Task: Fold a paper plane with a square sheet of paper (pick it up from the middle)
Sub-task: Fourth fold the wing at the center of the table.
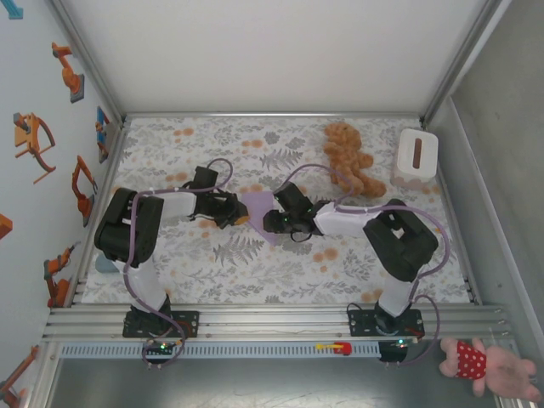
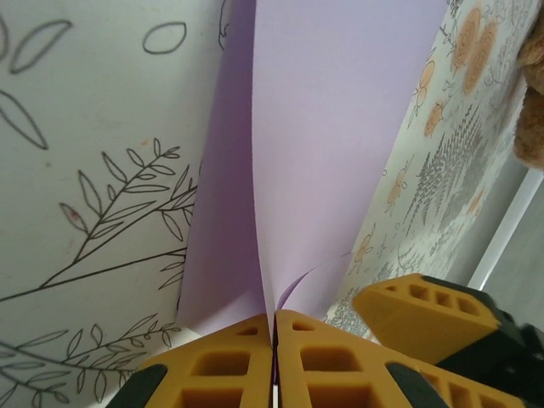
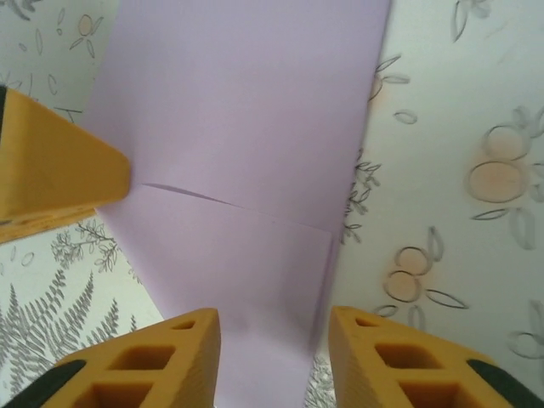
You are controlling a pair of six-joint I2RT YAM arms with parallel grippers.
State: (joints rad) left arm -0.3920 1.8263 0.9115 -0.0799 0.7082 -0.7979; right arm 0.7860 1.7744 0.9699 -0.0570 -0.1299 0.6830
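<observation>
Paper comes first: the thin lavender-purple paper sheet (image 1: pixel 260 209) sits at the middle of the flower-printed table top (image 1: pixel 212 272). It already carries a fold, and as best we read the overhead view, its long axis runs roughly far to near, tapering toward the near side. Part of it is lifted off the table and pinched in the left arm's orange two-finger gripper (image 2: pixel 274 340), whose fingers are pressed together on a doubled layer. The right arm's orange two-finger gripper (image 3: pixel 274 340) faces the sheet with its fingers apart, one on each side of a narrow end; we cannot tell whether either pad touches it. The two grippers meet almost tip to tip across the sheet, the left one on its left and the right one on its right, both equally near. We judge that the coming crease depends on the right gripper working along that long axis while the left one holds. The brown plush teddy bear (image 1: pixel 348 157) and the white rectangular box (image 1: pixel 415 157) stand close together at the far right.
</observation>
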